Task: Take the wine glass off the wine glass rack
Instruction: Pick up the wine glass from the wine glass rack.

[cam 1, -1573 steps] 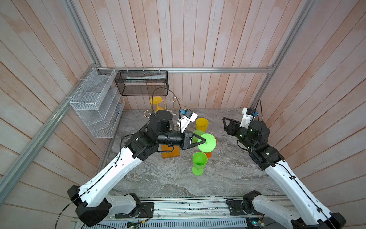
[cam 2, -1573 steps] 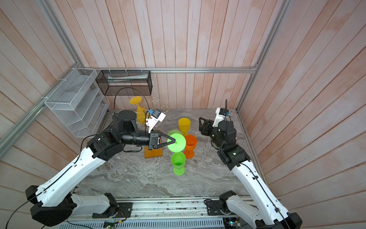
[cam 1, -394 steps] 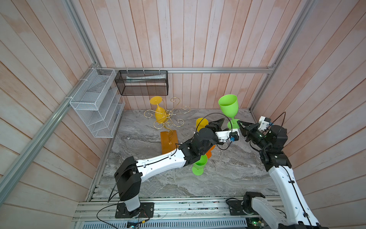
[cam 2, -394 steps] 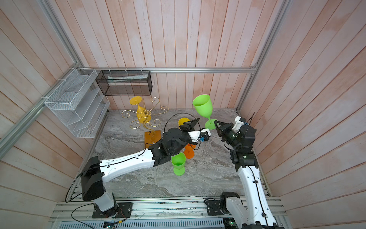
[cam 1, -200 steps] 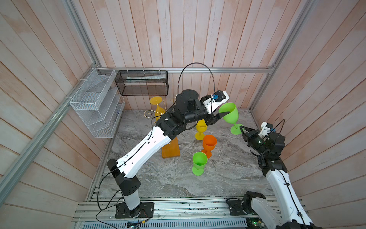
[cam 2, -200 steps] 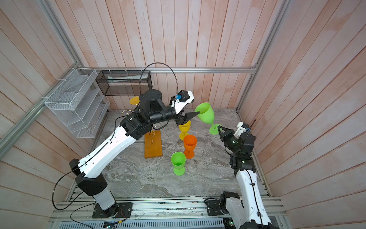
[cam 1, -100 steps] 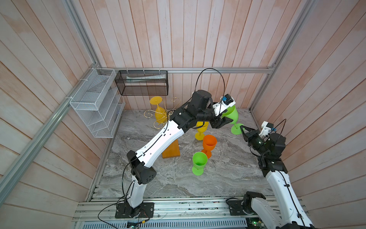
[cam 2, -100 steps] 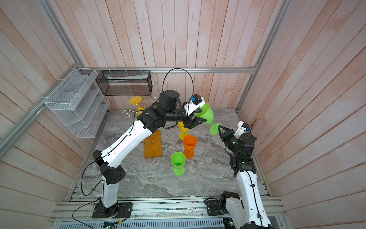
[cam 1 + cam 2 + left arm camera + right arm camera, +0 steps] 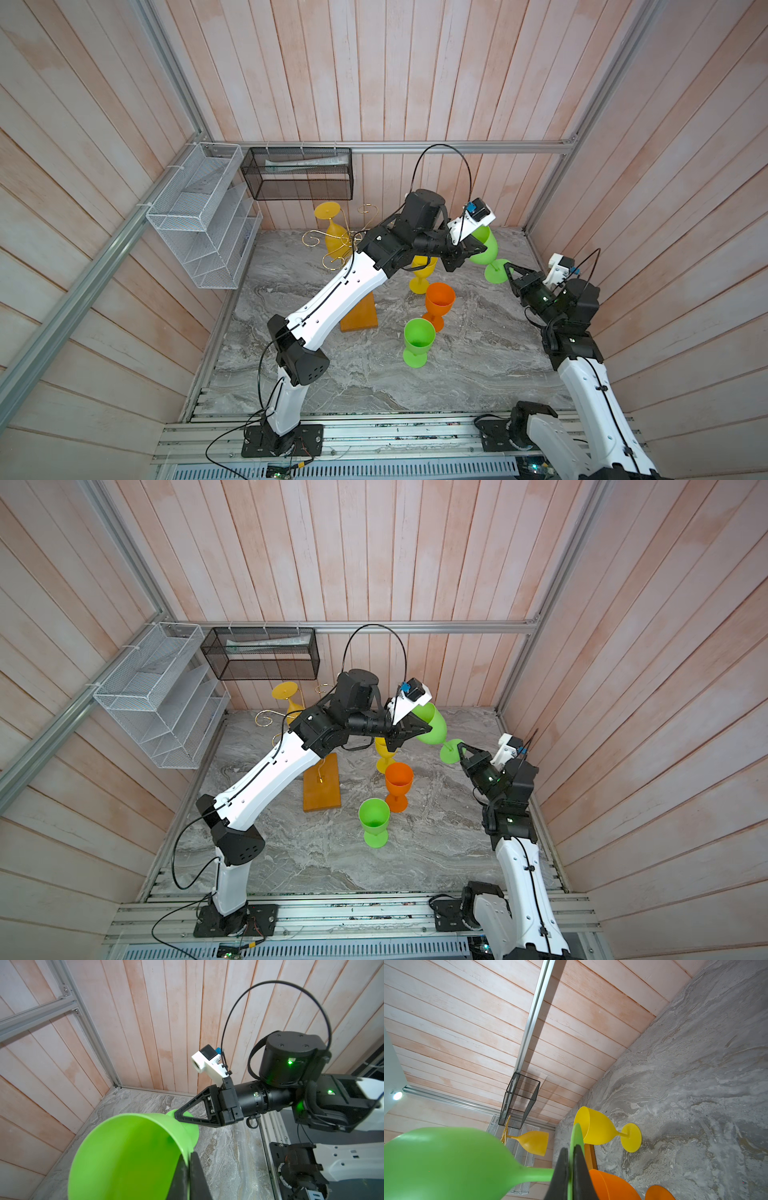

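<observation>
Left gripper (image 9: 188,1157): newly closed, clamped on green glass (image 9: 485,247) rim. Right gripper (image 9: 509,270): pinching its foot, apparently mid-handover. Glass tilted, airborne, well apart from rack (image 9: 332,249); yellow glass (image 9: 335,237) hangs there.

Pinkish plank walls (image 9: 374,83), grey floor (image 9: 478,365), perhaps marble.

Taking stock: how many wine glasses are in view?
5. A held green glass in the air; an amber glass hanging on the rack; a yellow glass, orange glass and green glass standing on the table. None seems hidden.
</observation>
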